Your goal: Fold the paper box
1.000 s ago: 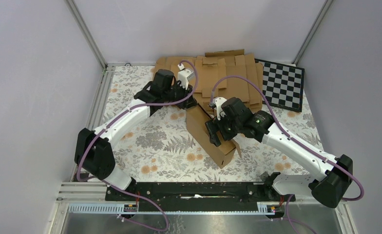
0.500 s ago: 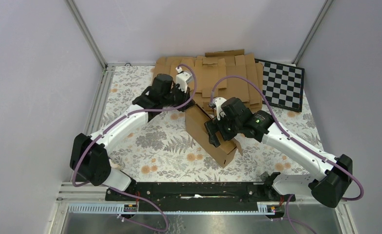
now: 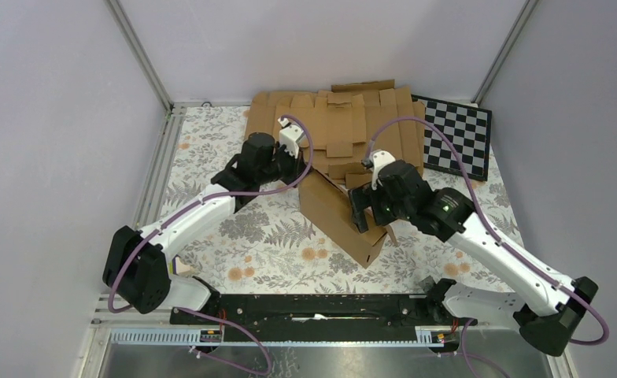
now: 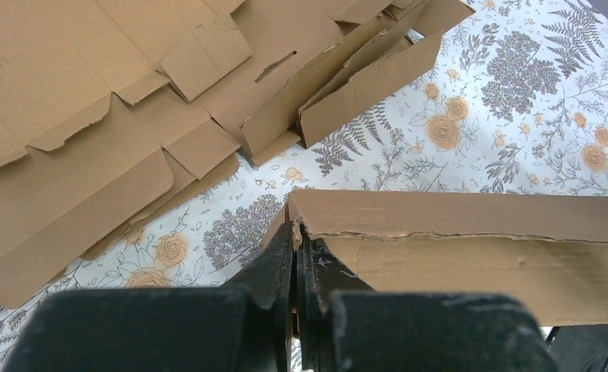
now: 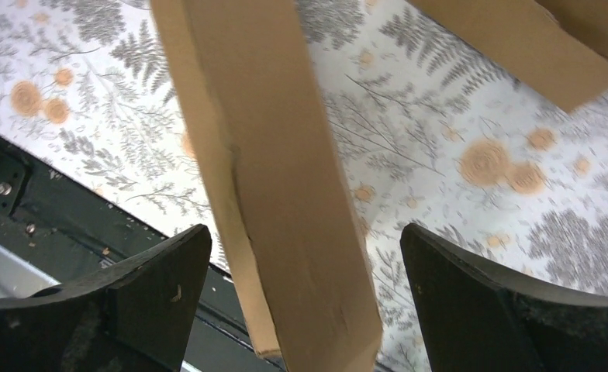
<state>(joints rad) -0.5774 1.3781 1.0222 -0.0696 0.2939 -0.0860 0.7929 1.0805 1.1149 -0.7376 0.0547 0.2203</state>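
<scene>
Since a second ago, we see the left gripper [image 4: 295, 232] has closed and now pinches a corner edge of the paper box [image 3: 341, 216]. The right arm has swung outward and its right gripper [image 5: 305, 256] has spread fully. The table wears a floral cloth [image 3: 250, 236] between pale lilac walls [image 3: 53, 118], with a pile of flat blanks [image 3: 345, 118] and a checkerboard [image 3: 456, 138] at the far edge. The box stands mid-table. One of its walls rises between the right fingers and seems to touch neither, while its far-left corner sits in the left jaws.
</scene>
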